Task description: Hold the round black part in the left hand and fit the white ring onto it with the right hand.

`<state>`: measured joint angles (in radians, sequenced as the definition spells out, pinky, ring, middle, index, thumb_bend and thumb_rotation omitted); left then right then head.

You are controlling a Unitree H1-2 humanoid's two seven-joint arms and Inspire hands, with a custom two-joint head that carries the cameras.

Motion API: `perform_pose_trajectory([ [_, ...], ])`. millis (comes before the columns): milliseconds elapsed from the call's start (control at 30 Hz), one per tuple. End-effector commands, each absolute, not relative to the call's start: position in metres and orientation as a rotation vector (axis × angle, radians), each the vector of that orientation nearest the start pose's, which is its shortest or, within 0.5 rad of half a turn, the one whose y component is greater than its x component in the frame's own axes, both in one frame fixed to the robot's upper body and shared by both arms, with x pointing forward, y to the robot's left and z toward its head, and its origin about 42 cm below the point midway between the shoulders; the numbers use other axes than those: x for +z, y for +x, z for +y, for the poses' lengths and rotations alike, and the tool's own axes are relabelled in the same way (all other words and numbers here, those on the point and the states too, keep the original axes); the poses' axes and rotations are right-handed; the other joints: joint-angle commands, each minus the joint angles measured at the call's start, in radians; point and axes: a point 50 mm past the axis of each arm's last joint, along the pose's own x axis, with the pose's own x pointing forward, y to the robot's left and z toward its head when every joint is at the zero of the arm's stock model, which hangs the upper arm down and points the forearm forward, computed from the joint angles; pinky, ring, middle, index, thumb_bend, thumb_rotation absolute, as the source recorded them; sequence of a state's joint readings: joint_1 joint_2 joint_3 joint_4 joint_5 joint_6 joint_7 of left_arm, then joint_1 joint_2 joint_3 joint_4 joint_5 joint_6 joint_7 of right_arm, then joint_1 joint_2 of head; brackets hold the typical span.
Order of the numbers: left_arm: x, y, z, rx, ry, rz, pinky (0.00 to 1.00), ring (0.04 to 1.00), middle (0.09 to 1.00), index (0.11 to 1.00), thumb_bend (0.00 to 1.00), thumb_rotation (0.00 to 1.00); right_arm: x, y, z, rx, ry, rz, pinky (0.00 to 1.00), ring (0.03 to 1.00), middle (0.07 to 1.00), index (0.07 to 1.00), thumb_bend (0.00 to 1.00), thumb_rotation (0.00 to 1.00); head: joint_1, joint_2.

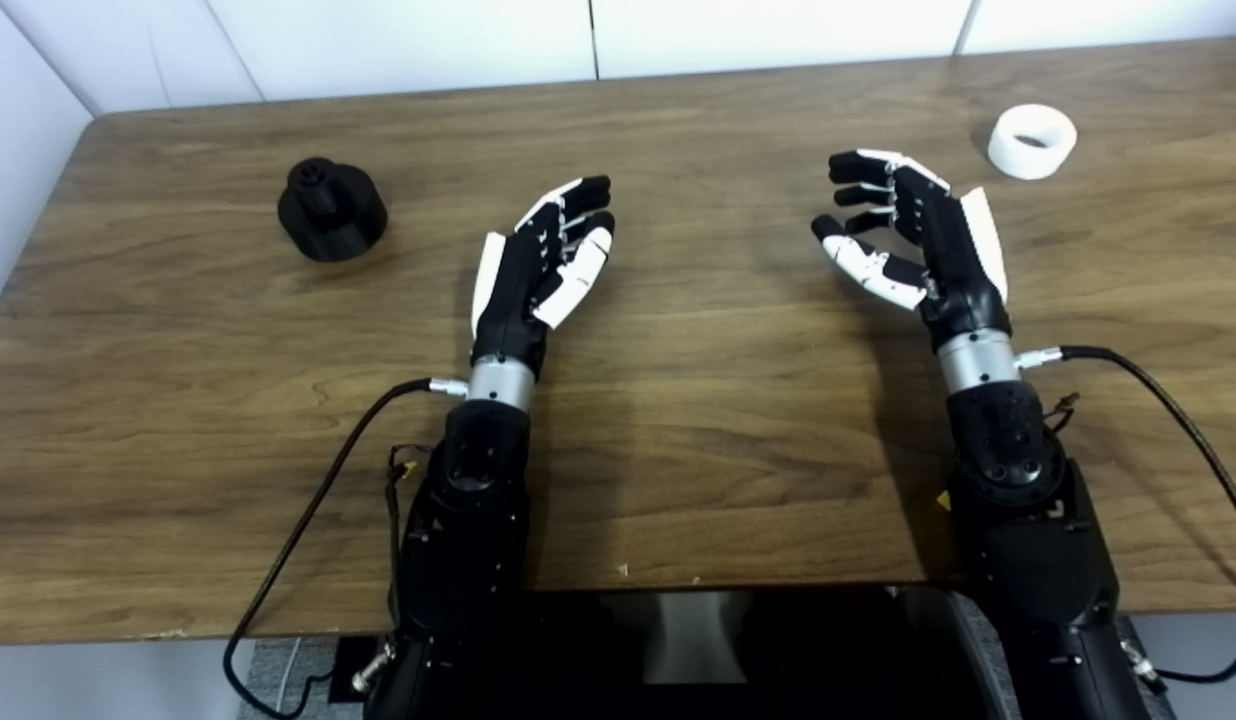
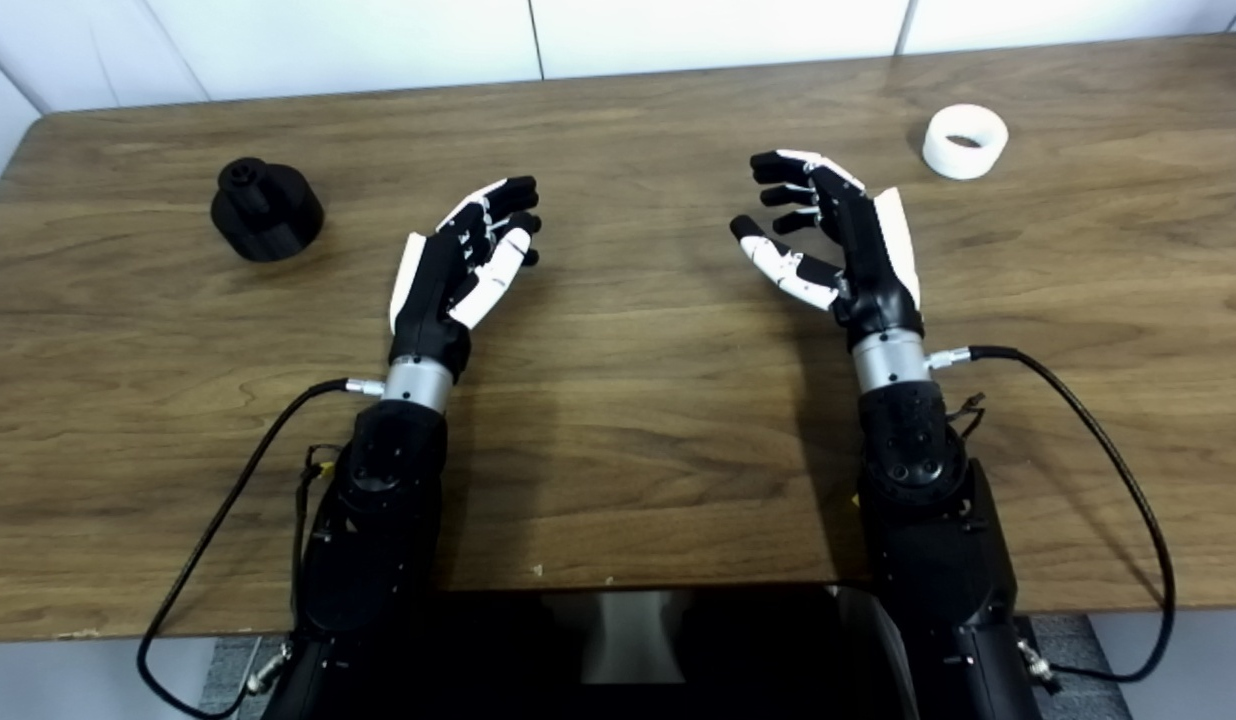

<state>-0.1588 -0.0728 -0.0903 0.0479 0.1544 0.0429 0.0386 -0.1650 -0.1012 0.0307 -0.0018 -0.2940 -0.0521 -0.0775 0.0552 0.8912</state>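
The round black part (image 1: 331, 209) stands on the wooden table (image 1: 678, 420) at the far left, a small knob on its top. A white ring (image 1: 1031, 141) lies flat near the far right. My left hand (image 1: 543, 270) hovers open over the table's middle, well to the right of the black part, holding nothing. My right hand (image 1: 913, 240) is open too, fingers slightly curled, down and to the left of the ring and apart from it. The palms face each other.
A white wall (image 1: 578, 40) runs along the table's far edge and left side. Black cables (image 1: 308, 520) hang from both wrists over the near edge. A dark part of the robot's body (image 1: 698, 640) sits below the near edge.
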Motion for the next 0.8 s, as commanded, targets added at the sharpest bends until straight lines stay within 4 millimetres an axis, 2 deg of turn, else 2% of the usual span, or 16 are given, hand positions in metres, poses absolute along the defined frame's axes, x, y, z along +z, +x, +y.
perform_pose_trajectory([
  [0, 0.152, 0.342, 0.144, -0.098, 0.093, -0.166, 0.66, 0.773, 0.819, 0.775, 0.45, 0.50, 0.175, 0.344, -0.221, -0.030, -0.377, -0.338, 0.58, 0.693, 0.724, 0.709, 0.46, 0.22, 0.000, 0.000],
  [200, 0.153, 0.342, 0.145, -0.099, 0.101, -0.164, 0.66, 0.770, 0.817, 0.777, 0.45, 0.51, 0.174, 0.345, -0.221, -0.029, -0.371, -0.336, 0.59, 0.693, 0.723, 0.707, 0.47, 0.22, 0.002, -0.002],
  [467, 0.139, 0.341, 0.144, -0.101, 0.095, -0.150, 0.66, 0.773, 0.818, 0.768, 0.42, 0.47, 0.159, 0.343, -0.221, -0.029, -0.376, -0.327, 0.58, 0.684, 0.721, 0.708, 0.46, 0.18, -0.004, -0.091],
  [600, 0.133, 0.342, 0.143, -0.100, 0.092, -0.143, 0.69, 0.786, 0.826, 0.782, 0.42, 0.45, 0.156, 0.344, -0.220, -0.043, -0.388, -0.326, 0.59, 0.684, 0.715, 0.703, 0.47, 0.22, -0.001, -0.108],
  [767, 0.133, 0.343, 0.144, -0.101, 0.103, -0.156, 0.68, 0.782, 0.828, 0.786, 0.41, 0.45, 0.155, 0.346, -0.220, -0.048, -0.387, -0.333, 0.59, 0.683, 0.715, 0.702, 0.47, 0.21, 0.000, -0.112],
])
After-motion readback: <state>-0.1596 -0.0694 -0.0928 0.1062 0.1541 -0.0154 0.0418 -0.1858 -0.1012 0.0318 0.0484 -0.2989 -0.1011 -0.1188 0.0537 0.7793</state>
